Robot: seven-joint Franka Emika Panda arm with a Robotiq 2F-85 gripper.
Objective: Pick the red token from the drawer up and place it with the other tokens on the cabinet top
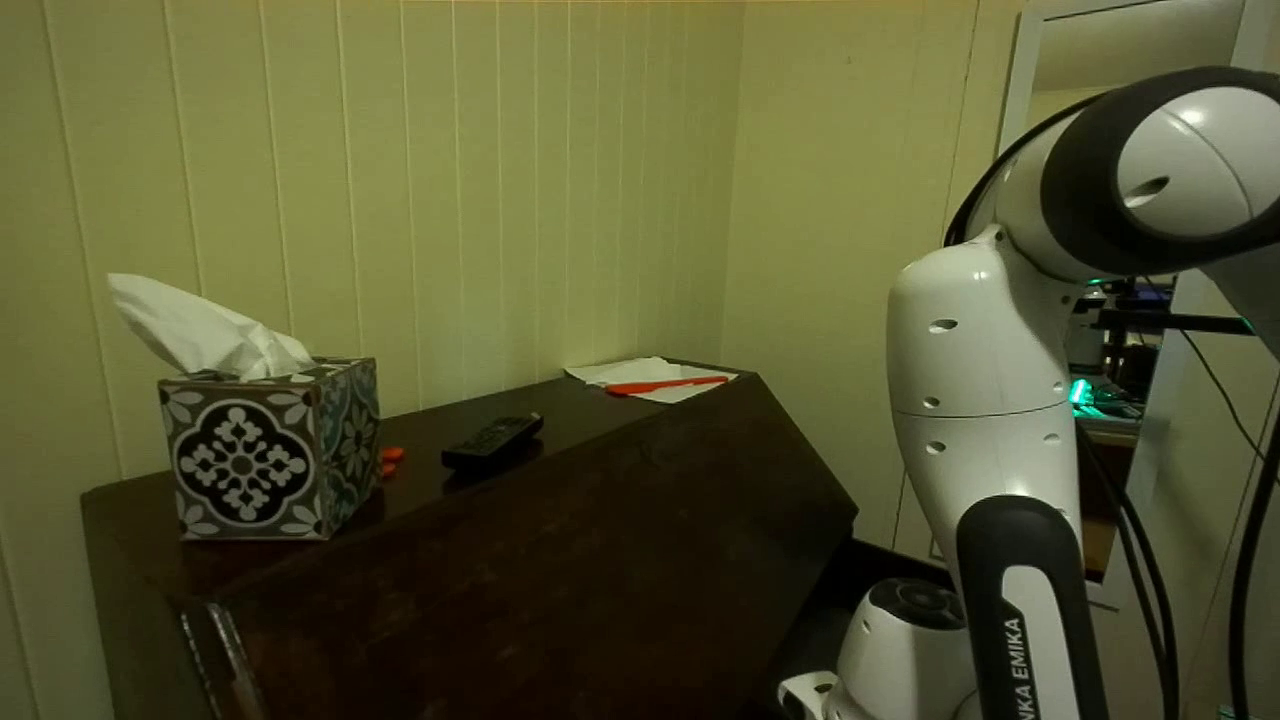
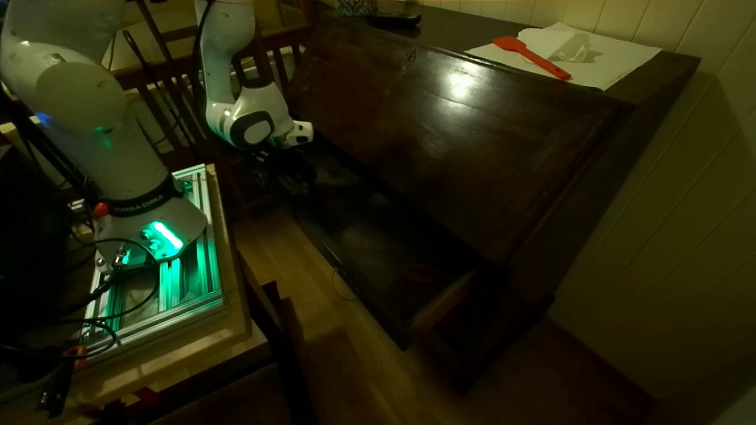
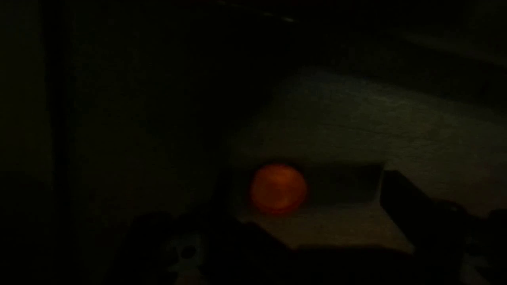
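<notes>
The red token (image 3: 279, 189) lies flat in the dark drawer in the wrist view. My gripper (image 3: 309, 190) is open around it, with the token between the fingers and nearer the left one. The left fingertip is almost lost in the dark. In an exterior view the gripper (image 2: 290, 168) is dim, at the far end of the pulled-out drawer (image 2: 446, 300); the token cannot be made out there. The other tokens (image 1: 391, 456), orange-red, lie on the cabinet top (image 1: 575, 408) beside the tissue box, partly hidden by it.
A patterned tissue box (image 1: 250, 450) and black remote (image 1: 493, 440) stand on the top. A red spatula (image 2: 531, 57) lies on white paper (image 2: 626, 50). The slanted cabinet front (image 2: 460, 136) rises beside the drawer. A dim red round thing (image 2: 423, 273) lies in the drawer's near end.
</notes>
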